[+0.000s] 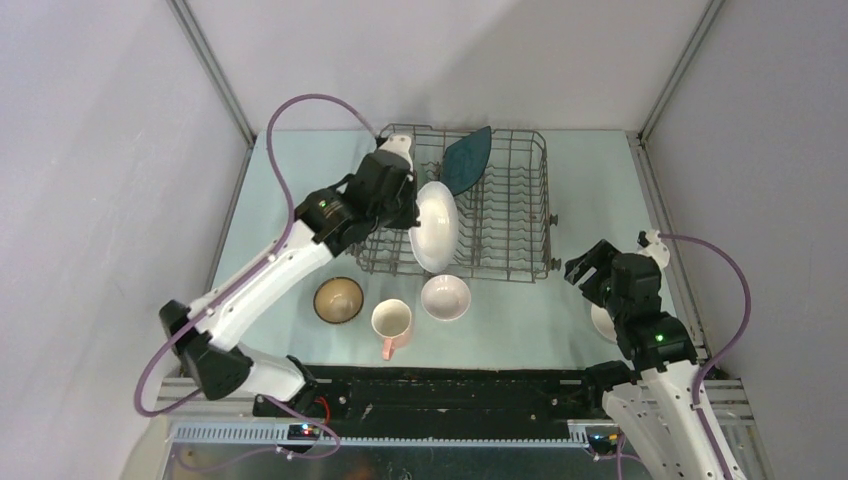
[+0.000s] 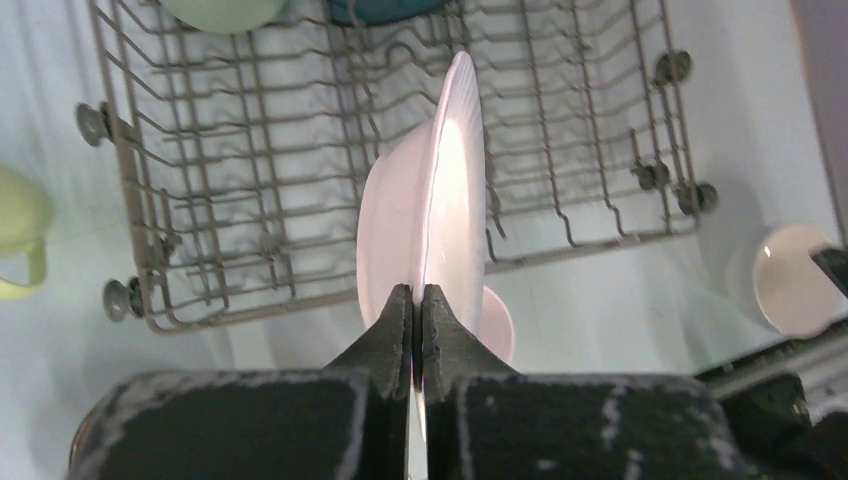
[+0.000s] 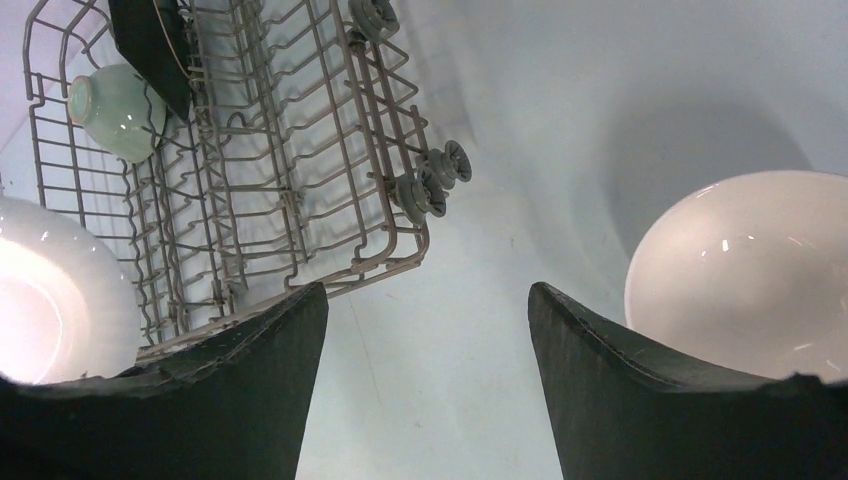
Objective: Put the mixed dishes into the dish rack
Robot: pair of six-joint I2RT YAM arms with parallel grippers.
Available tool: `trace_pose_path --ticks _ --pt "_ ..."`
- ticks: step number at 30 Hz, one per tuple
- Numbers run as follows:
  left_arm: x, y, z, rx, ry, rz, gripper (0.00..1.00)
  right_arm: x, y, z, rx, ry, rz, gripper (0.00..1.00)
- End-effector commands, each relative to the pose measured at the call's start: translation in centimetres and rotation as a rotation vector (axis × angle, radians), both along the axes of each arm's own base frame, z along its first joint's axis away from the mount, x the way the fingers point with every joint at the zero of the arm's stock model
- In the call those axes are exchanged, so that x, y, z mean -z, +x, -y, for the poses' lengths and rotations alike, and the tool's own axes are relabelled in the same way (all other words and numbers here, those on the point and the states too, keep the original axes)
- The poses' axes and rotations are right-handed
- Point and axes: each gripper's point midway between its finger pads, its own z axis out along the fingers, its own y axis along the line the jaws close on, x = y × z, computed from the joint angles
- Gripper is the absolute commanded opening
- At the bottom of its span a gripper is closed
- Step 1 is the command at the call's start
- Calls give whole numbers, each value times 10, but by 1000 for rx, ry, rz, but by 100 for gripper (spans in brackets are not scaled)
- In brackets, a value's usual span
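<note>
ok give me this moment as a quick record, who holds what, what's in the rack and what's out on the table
left gripper: shut on the white round plate, held on edge by its rim over the near part of the dish rack
right gripper: open, empty, above the table beside a white bowl
in rack: dark teal plate, pale green bowl
on table in front of rack: brown bowl, pink mug, second white bowl
on table left of rack: pale yellow-green mug

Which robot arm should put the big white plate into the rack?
Left. The left claw is shut on the plate, held on edge over the rack. The right claw is open, off beside a bowl.
</note>
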Motion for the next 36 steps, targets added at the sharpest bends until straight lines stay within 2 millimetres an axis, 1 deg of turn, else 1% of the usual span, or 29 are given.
trace_pose_path --ticks 1,2,3,4,5,6,7,12,15,16,19,26,28,30,34,36 --pt "-45 50 0 -89 -60 136 0 -21 13 2 31 14 74 76" --pt "-43 61 2 -101 -54 129 0 -21 13 2 32 13 74 76" --pt "-39 67 4 -103 -49 119 0 -21 14 2 34 15 74 76" --pt "-42 74 4 -113 -50 122 0 -21 14 2 33 16 74 76" --pt "-38 79 6 -122 -39 118 0 -20 15 2 34 17 73 76" --pt "-45 84 6 -132 -45 132 0 -20 16 2 34 18 72 76" --pt "-46 90 7 -142 -42 137 0 -20 16 1 35 21 72 76" --pt "-38 111 17 -154 -29 112 0 -20 20 0 35 30 73 76" --pt "-31 124 26 -165 -39 112 0 -23 21 2 47 25 85 75" --pt "-30 126 30 -159 -47 106 0 -24 21 2 47 24 90 75" --pt "-17 136 40 -151 -37 79 0 -26 21 4 54 16 102 74" --pt "17 147 55 -147 -25 24 0 -27 20 9 68 4 107 74" --pt "26 148 59 -140 -31 8 0 -26 20 10 69 0 104 74" --pt "40 149 62 -138 -29 -14 0 -25 20 10 71 -2 98 74" --pt "63 146 74 -119 -83 -50 0 -23 21 11 70 -6 90 74" --pt "64 144 79 -116 -125 -52 0 -22 21 11 71 -10 85 74"
